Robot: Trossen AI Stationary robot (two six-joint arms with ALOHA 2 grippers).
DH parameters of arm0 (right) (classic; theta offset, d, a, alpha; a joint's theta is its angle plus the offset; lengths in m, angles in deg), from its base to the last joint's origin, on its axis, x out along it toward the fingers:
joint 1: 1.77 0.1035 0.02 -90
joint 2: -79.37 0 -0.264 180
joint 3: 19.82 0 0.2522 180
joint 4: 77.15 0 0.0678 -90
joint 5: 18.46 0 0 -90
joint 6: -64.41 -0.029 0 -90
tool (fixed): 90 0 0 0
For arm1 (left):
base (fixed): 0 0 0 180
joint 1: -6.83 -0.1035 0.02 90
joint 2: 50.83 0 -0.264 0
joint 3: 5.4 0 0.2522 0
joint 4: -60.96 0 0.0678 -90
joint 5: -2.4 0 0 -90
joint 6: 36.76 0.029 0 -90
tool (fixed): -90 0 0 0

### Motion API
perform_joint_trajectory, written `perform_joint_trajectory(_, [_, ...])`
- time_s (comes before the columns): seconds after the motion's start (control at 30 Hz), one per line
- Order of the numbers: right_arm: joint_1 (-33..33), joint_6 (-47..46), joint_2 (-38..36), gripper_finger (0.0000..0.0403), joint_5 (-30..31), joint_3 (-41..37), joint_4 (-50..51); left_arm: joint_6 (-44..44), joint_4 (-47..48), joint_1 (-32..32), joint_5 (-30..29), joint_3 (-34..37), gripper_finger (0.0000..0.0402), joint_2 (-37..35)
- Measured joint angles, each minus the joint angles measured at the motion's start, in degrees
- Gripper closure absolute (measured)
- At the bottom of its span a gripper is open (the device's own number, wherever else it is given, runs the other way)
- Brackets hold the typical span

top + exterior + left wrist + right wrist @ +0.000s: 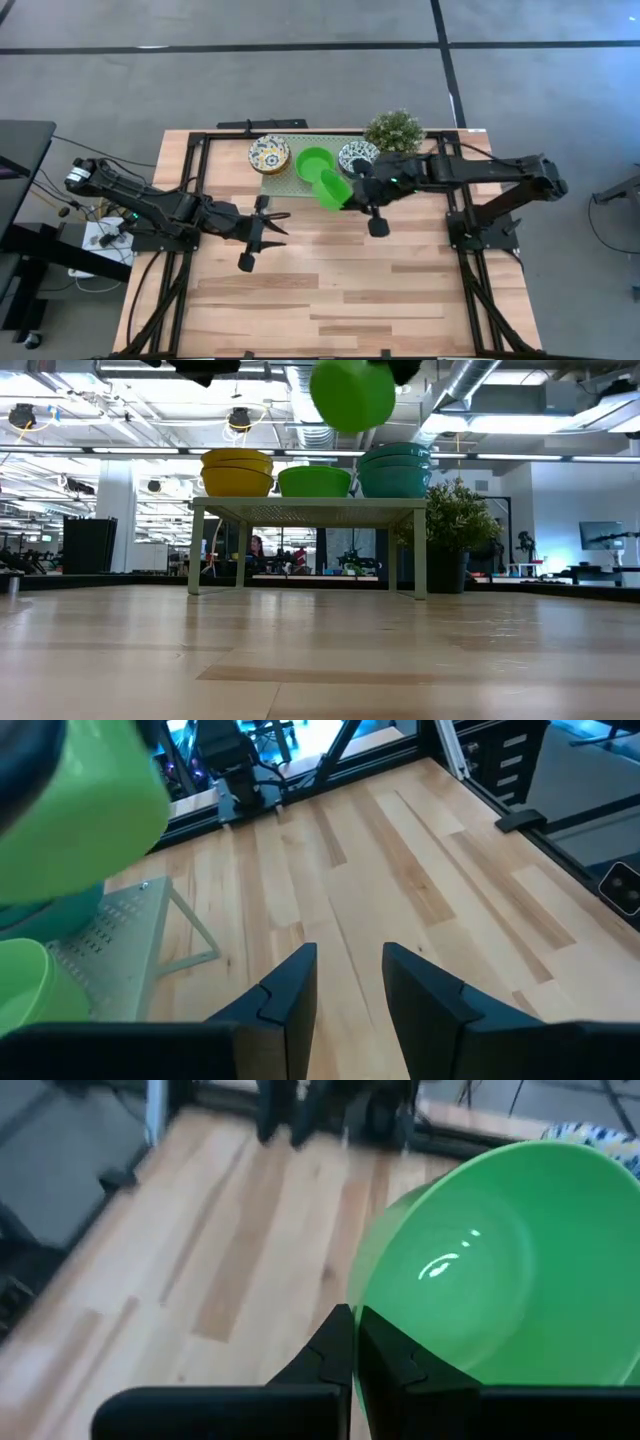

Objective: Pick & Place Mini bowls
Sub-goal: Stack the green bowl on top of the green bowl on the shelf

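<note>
My right gripper (352, 192) is shut on a plain green mini bowl (333, 189), held in the air in front of a low green perforated stand (300, 182); in the low view the bowl (352, 395) hangs high above it. On the stand rest a yellow-blue patterned bowl stack (268, 154), a green bowl (313, 162) and a blue-white patterned stack (357, 156). My left gripper (262, 225) is open, high over the table, left of the held bowl. Its wrist view shows the open fingers (350, 985) and the held bowl (80, 810). My right gripper (355, 1320) pinches the green bowl by its rim (362, 1295) between the two fingers, which come from the table's right side. The bowl is lifted clear of table and stand and is tilted, its hollow (500, 1270) facing the wrist camera.
A small potted plant (395, 130) stands at the table's far edge, right of the stand. Black frame rails (470, 235) run along both sides of the table. Bare wood (340, 290) lies across the near half.
</note>
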Motion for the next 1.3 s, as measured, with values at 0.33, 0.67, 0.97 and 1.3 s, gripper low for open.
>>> perform_joint_trajectory(0.33, [-5.5,13.9,15.9,0.0403,1.1,20.9,16.0,0.0,0.2,0.0,-0.2,0.1,0.0284,0.0])
perform_joint_trajectory(0.67, [-10.0,18.9,28.6,0.0403,7.5,33.4,27.1,0.2,0.3,0.0,-0.2,0.1,0.0284,0.0])
perform_joint_trajectory(0.97, [-10.0,22.0,32.3,0.0395,13.9,35.8,29.8,0.2,0.3,0.0,-0.2,0.2,0.0284,0.0])
perform_joint_trajectory(1.3, [-10.0,19.4,32.2,0.0391,14.0,35.9,30.5,0.2,0.3,0.0,-0.1,0.2,0.0284,0.0])
